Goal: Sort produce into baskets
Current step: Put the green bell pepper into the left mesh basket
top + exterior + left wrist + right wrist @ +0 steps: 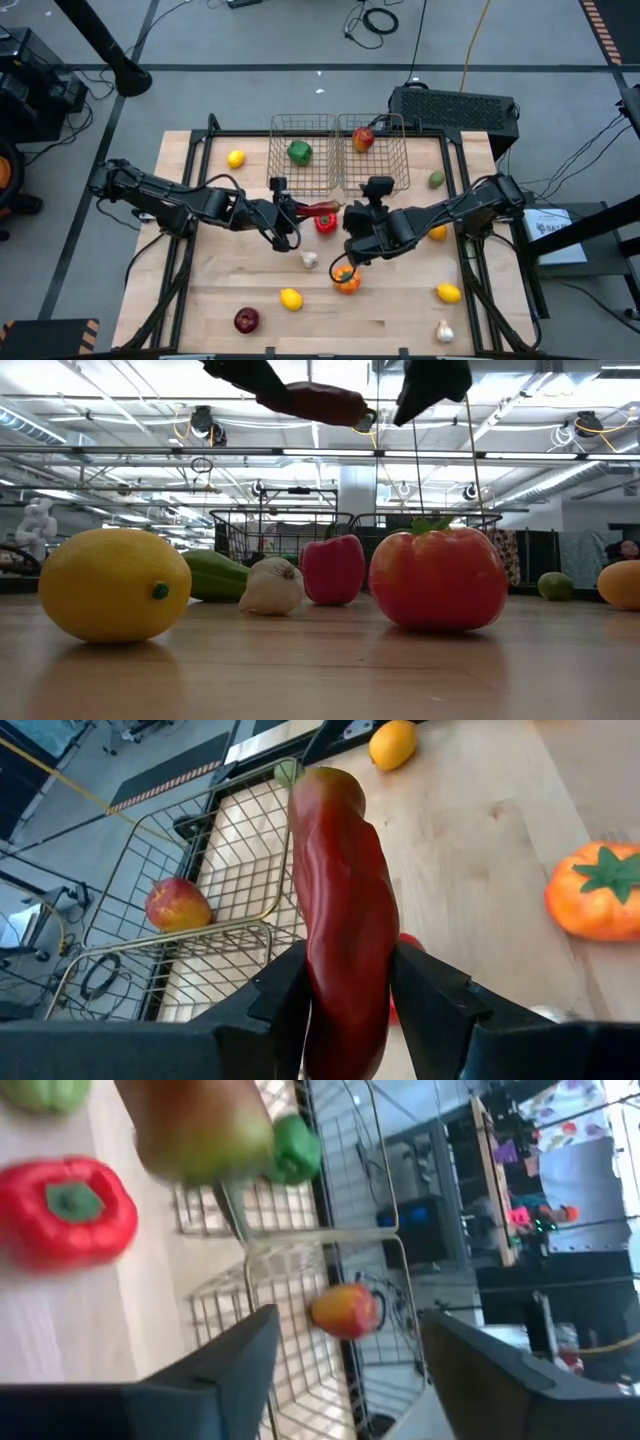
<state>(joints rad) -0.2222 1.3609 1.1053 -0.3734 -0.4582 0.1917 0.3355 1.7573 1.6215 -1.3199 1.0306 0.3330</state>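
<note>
My left gripper [297, 212] is shut on a long red chilli [340, 900], held high over the table just in front of the two wire baskets [338, 150]. In the low view the chilli [310, 402] hangs level near the top. My right gripper [366, 203] is open and empty, close by on the right; its wrist view shows its fingers apart [345, 1350]. The left basket holds a green pepper [298, 152], the right basket a red apple [362, 138]. A red pepper [325, 223] rests on the table below the chilli. My left gripper pinches the chilli's rear part [345, 985] between its two fingers [285, 990], one on each side. The fingers come slanting down from the table's left and lie along the chilli. Its green stem end [290, 770] points away toward the right. The chilli is lifted clear, about level.
Loose on the table: lemons [236, 158] [290, 298] [448, 292], garlic [310, 260] [444, 330], an orange tomato-like fruit [346, 280], a red apple [246, 319], an orange [437, 232], a green fruit [436, 179]. A black box [455, 108] stands behind the right basket.
</note>
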